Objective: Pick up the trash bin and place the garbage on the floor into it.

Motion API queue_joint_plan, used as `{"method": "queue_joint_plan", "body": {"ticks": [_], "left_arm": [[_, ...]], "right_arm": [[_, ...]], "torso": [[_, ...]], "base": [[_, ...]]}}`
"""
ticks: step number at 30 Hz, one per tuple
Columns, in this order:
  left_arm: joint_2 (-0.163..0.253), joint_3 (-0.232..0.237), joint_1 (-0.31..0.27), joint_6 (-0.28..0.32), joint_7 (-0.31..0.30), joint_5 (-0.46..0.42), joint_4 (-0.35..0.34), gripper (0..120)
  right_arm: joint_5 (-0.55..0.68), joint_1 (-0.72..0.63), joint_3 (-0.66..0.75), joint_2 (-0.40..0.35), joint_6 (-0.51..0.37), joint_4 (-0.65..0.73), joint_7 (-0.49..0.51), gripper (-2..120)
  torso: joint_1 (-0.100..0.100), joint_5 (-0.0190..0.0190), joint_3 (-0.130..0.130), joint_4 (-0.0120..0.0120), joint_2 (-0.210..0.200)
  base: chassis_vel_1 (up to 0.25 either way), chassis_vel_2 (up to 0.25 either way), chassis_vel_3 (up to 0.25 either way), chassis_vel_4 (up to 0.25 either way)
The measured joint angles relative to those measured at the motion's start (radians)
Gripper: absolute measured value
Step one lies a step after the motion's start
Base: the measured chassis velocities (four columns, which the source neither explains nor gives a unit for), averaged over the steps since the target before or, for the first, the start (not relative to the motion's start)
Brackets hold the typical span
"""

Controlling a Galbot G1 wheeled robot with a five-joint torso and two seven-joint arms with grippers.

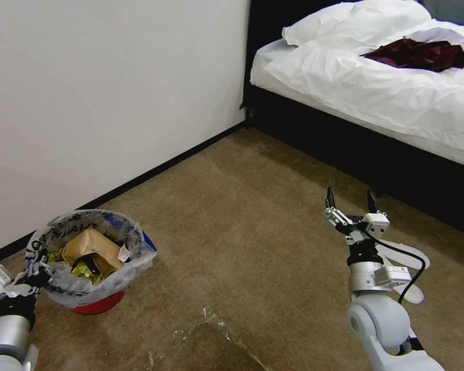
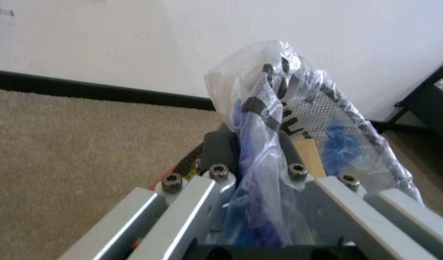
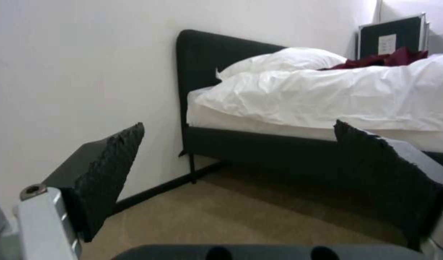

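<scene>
1. Left gripper [image 1: 38, 268] is clamped on the plastic-lined rim of the trash bin [image 1: 95, 304], at the bin's left side.
2. Trash bin sits on the floor [image 1: 242, 247] near the wall, holding a brown paper bag [image 1: 90, 247] and yellow scraps.
3. Right gripper [image 1: 351, 200] hovers above the carpet beside the bed [image 1: 376, 98], fingers spread apart, nothing between them.

Silver-white arms, black cable [image 1: 403, 256], black ridged fingers [image 3: 109, 169], hex screws [image 2: 298, 171].
</scene>
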Motion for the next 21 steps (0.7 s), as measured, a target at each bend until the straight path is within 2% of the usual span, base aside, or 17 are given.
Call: {"method": "queue_joint_plan", "body": {"ticks": [16,21], "left_arm": [[0.002,0.000,-0.002,0.000,-0.001,-0.004,0.003,4],[-0.003,-0.004,-0.001,0.025,0.010,-0.010,0.004,4]], "right_arm": [[-0.008,0.002,0.005,0.004,-0.001,-0.011,0.000,100],[-0.008,0.006,0.004,0.002,-0.004,-0.016,0.000,100]], "torso": [[0.000,-0.0001,0.000,0.0000,0.000],[0.000,-0.0001,0.000,0.0000,0.000]], "base": [[0.000,0.000,0.000,0.000],[0.000,0.000,0.000,0.000]]}}
